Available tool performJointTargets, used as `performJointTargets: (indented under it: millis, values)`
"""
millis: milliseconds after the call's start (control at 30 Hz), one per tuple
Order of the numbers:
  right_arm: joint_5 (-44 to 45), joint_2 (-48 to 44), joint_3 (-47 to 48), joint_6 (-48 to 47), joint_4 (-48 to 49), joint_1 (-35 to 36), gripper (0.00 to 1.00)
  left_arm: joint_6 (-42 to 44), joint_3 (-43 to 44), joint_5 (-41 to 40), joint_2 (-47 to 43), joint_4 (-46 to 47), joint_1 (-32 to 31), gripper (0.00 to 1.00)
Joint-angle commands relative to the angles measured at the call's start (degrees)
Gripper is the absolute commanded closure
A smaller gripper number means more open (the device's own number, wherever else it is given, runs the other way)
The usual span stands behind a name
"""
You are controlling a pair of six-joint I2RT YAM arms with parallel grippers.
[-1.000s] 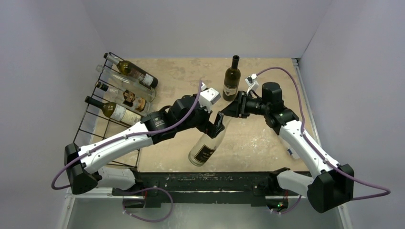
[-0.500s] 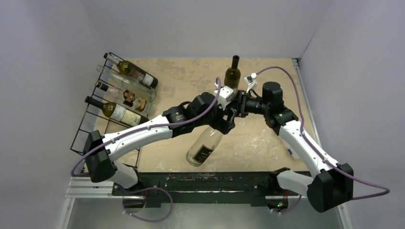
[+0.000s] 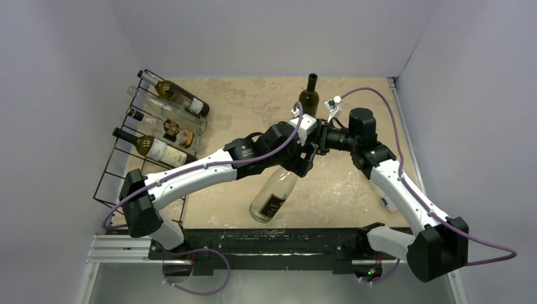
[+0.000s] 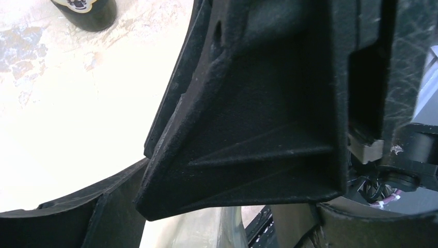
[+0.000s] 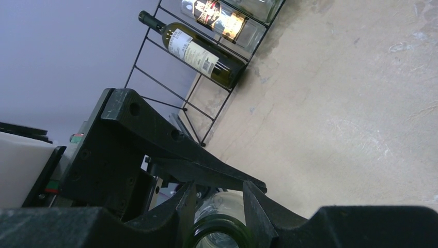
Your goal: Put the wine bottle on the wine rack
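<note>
A clear wine bottle (image 3: 273, 193) hangs tilted over the table, base low and toward me, neck up and to the right. My right gripper (image 3: 318, 140) is shut on its neck just below the dark-rimmed mouth (image 5: 219, 232), a finger on each side. My left gripper (image 3: 303, 159) straddles the bottle's upper part right below the right gripper; in the left wrist view the glass (image 4: 217, 230) shows between its jaws with light on both sides. The black wire wine rack (image 3: 117, 152) stands at the far left.
Several bottles (image 3: 158, 150) lie in the rack, also in the right wrist view (image 5: 199, 54). A dark green bottle (image 3: 308, 98) stands upright just behind both grippers. A small white object (image 3: 387, 204) lies by the right arm. Walls close in the table.
My left arm has swung right, carrying its gripper closer to the right gripper, and its jaws have narrowed. The right gripper and bottle have barely moved.
</note>
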Motion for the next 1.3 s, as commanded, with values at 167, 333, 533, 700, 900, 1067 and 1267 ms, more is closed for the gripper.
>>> performJointTargets:
  millis: [167,333,533,700,900,1067,1267]
  values:
    - [-7.1,-1.4,2.5,6.0,5.1,0.2,1.00,-0.3,1.0,-4.8,-0.5,0.5,-0.2,0.42]
    - [-7.4,-1.3,2.4,5.9,5.3,0.2,1.00,-0.1,1.2,-5.2,-0.6,0.5,-0.2,0.56]
    - [-6.0,-1.3,2.9,4.8,3.9,0.2,0.83,0.6,1.3,-6.3,-1.7,-0.1,-0.2,0.84]
    - [-3.8,-1.5,4.0,2.9,1.5,0.2,0.57,1.6,0.4,-6.2,-3.4,0.7,-0.2,0.99]
    - [-1.3,-1.1,5.4,1.3,-0.9,0.1,0.23,2.8,-1.6,-5.9,-5.4,2.0,-0.2,1.00]
    - [2.5,-1.5,7.2,-0.7,-4.4,0.1,0.11,3.7,-2.8,-6.9,-7.0,2.3,-0.1,1.00]
    - [11.9,-3.1,11.1,-3.4,-11.6,-0.3,0.09,3.2,-4.3,-9.6,-10.1,1.7,0.5,1.00]
